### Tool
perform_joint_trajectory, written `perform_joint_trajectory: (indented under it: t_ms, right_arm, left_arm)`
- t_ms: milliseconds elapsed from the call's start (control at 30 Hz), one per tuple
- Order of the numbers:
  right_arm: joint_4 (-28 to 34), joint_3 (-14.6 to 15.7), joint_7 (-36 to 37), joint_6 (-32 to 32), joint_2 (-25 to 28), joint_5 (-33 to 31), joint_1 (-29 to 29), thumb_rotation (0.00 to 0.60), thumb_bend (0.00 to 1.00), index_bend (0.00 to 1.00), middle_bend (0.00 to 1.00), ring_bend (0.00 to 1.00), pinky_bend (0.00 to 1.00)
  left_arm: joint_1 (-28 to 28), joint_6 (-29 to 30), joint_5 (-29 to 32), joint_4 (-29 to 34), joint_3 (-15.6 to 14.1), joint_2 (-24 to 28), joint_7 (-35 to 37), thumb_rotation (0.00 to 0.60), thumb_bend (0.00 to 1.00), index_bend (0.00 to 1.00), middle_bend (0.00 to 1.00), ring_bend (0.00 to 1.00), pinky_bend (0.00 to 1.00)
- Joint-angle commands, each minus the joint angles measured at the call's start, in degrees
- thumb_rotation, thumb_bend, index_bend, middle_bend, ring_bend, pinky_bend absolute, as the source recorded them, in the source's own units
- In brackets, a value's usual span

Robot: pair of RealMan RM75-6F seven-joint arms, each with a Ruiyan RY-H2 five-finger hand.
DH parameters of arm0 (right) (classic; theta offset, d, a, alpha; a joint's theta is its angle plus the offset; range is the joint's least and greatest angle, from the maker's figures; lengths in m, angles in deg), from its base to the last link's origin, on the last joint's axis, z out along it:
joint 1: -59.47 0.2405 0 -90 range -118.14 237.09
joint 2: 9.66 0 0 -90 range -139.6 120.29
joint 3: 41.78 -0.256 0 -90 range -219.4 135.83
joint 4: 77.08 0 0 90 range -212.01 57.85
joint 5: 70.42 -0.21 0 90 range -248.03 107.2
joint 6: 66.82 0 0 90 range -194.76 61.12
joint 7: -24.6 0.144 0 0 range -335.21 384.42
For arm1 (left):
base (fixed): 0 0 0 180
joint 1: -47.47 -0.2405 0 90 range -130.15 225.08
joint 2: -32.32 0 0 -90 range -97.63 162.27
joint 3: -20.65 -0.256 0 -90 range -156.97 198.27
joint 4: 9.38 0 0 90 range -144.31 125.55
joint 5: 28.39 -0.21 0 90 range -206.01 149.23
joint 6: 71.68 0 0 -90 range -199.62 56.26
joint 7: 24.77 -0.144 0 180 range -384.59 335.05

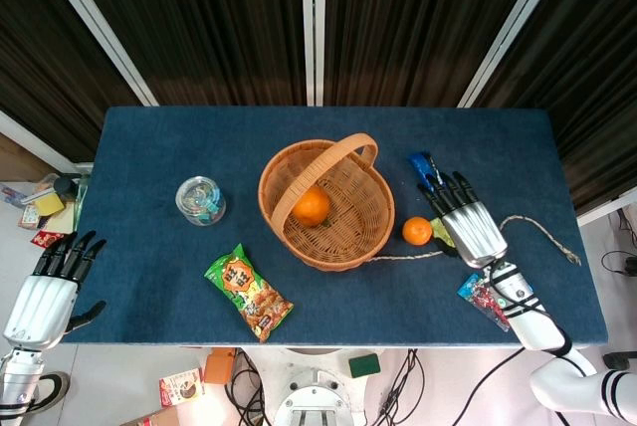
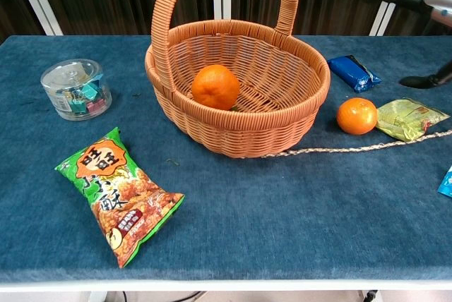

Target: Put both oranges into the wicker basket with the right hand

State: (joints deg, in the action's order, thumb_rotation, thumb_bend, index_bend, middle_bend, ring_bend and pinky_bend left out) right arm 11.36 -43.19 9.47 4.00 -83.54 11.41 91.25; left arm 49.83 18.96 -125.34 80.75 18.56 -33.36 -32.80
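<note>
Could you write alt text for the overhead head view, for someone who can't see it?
One orange lies in a wicker basket on a blue table; a second orange sits on the table just right of it. The right robot hand hovers open beside that orange, holding nothing.

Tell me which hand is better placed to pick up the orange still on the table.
The right hand: open, hovering just right of the loose orange beside the wicker basket. The left hand sits off the table's far left edge.
</note>
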Motion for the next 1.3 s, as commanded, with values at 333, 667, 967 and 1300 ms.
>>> perform_joint_trajectory:
  t_ms: [333, 667, 967, 1300]
  right_arm:
    - [-8.6, -1.31, 10.03, -14.79, -5.69, -8.16, 1.5, 0.6, 0.23, 0.0, 0.05, 0.0, 0.07]
    - [-13.01, -2.92, 7.65, -18.35, -11.04, -10.85, 3.21, 0.6, 0.28, 0.13, 0.12, 0.01, 0.16]
    - [-13.43, -3.13, 5.02, -19.17, -13.07, -11.12, 3.87, 0.6, 0.32, 0.21, 0.16, 0.1, 0.3]
    - [-11.67, -3.41, -2.14, -17.84, -13.85, -13.6, 3.67, 0.6, 0.37, 0.39, 0.26, 0.26, 0.52]
  left_arm:
    - [0.24, -0.35, 0.35, -0.29, 0.12, 0.22, 0.85, 0.6, 0.13, 0.1, 0.03, 0.0, 0.12]
    - [0.09, 0.15, 0.17, -0.4, 0.03, 0.51, 1.75, 0.6, 0.13, 0.1, 0.03, 0.0, 0.12]
    - [0.09, 0.28, -0.03, -0.56, -0.06, 0.62, 2.1, 0.6, 0.13, 0.1, 0.03, 0.0, 0.12]
    - [0.32, -0.27, 0.01, -0.49, -0.16, 0.73, 2.1, 0.6, 0.13, 0.1, 0.03, 0.0, 0.12]
